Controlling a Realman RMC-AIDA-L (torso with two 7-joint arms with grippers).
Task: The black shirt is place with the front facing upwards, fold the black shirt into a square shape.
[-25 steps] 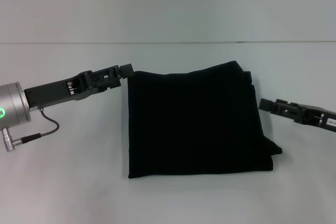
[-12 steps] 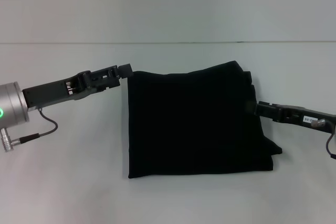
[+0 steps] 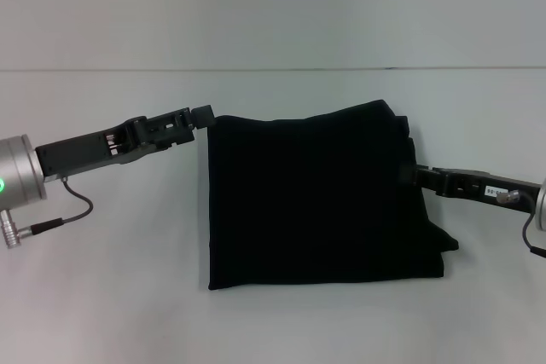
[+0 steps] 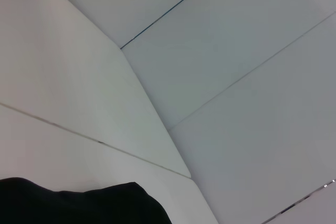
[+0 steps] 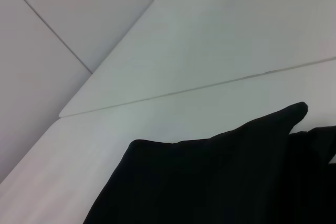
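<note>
The black shirt (image 3: 320, 198) lies folded mid-worktop (image 3: 111, 313); left hand (image 3: 203, 114) at its far-left corner, right hand (image 3: 408, 175) at its right edge, grips unclear; both should pinch every layer

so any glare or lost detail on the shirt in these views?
Head view: even, soft light, no glare on the white table; the black shirt reads as a flat dark mass, folds barely visible, and the right end effector blends into its edge, while the left end effector stands out at the far left corner. Both wrist views: the shirt is a featureless black patch.
</note>
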